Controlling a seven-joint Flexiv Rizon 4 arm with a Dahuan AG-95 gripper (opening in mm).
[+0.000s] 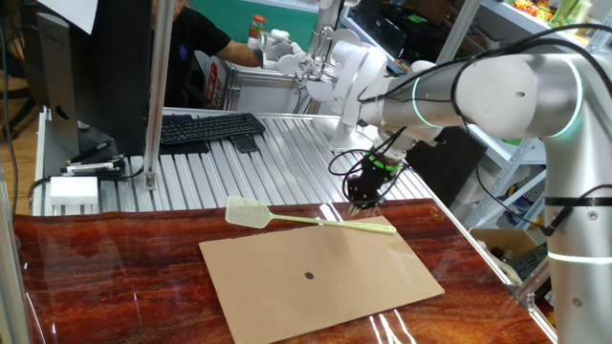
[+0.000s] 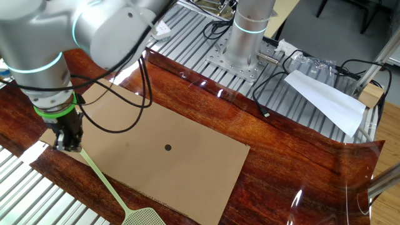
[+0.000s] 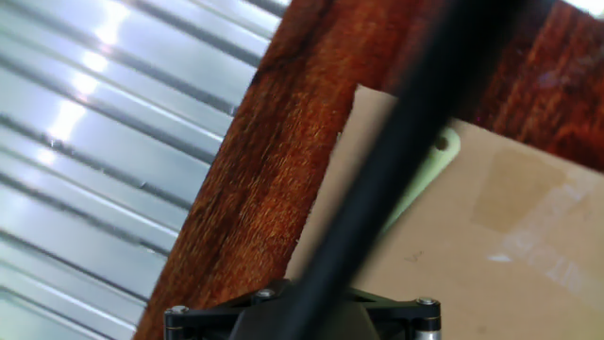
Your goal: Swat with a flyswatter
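The pale yellow-green flyswatter [image 1: 316, 221] lies low over the dark wood table, with its mesh head [image 1: 248, 212] to the left and its thin handle running right onto a brown cardboard sheet [image 1: 325, 272]. My gripper [image 1: 365, 204] is down at the handle near its far end, shut just above it. From the other fixed view the handle [image 2: 100, 175] leads from the gripper [image 2: 67, 146] down to the head [image 2: 145, 217]. In the hand view the handle's end [image 3: 429, 175], with a small hole, rests on the cardboard, and a blurred dark cable crosses in front. A small black dot [image 1: 308, 276] marks the cardboard.
Ribbed metal table [image 1: 287, 158] lies behind the wood, carrying a black keyboard [image 1: 206, 127] and a white box [image 1: 74, 191]. A person works at the back. The arm's base [image 2: 247, 37], cables and a folded white paper [image 2: 325, 100] sit on the far side.
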